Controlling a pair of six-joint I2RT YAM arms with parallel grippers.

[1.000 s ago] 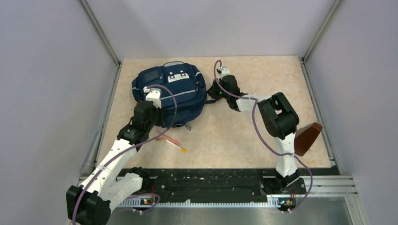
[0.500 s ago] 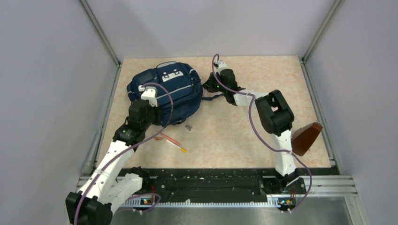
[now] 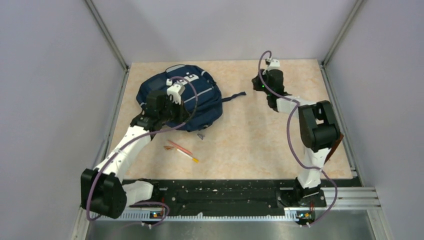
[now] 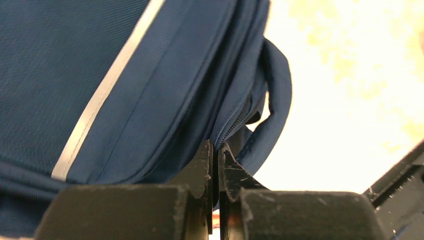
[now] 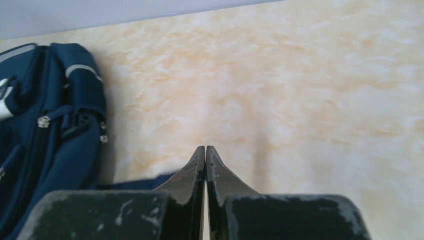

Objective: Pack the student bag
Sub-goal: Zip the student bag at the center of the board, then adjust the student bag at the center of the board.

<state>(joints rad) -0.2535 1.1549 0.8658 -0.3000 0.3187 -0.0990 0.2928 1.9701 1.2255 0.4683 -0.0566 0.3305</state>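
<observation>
Finds the left gripper [image 4: 216,150] squeezed down to a hairline slit, tips set right at the zipper seam on the side of the backpack [image 4: 50,60], next to a looped dark-blue handle [image 4: 277,105]. Cannot tell of any cloth or pull tab nipped between those tips. Shows a pale reflective stripe [image 4: 108,85] running slantwise across the blue cloth above the fingers. Finds the right gripper [image 5: 205,150] with jaws pressed flat together, holding nothing, poised over bare table [image 5: 300,100], with the end of a dark-blue strap [image 5: 142,182] lying just beside one finger; cannot tell about contact there. Catches, at the left edge of the right wrist view, the bag's side with small metal zipper pulls and a grey-white band. Places the backpack, seen from above, on the far left part of the table, front pocket with white patches toward the far wall, the left arm's wrist bent over its near-left side. Shows the strap trailing rightward off the bag across the tabletop toward the right arm, that arm's wrist raised near the far edge, apart from the bag itself. Notes a small grey object [image 3: 201,135] just beside the bag's near edge, and nearer the arm bases a thin orange-red pen, a white pen with a yellow end and a small orange-brown thing lying loose, well apart from both grippers. Glimpses a sliver of something brown [image 3: 339,142] behind the right arm's elbow, too hidden to identify.
</observation>
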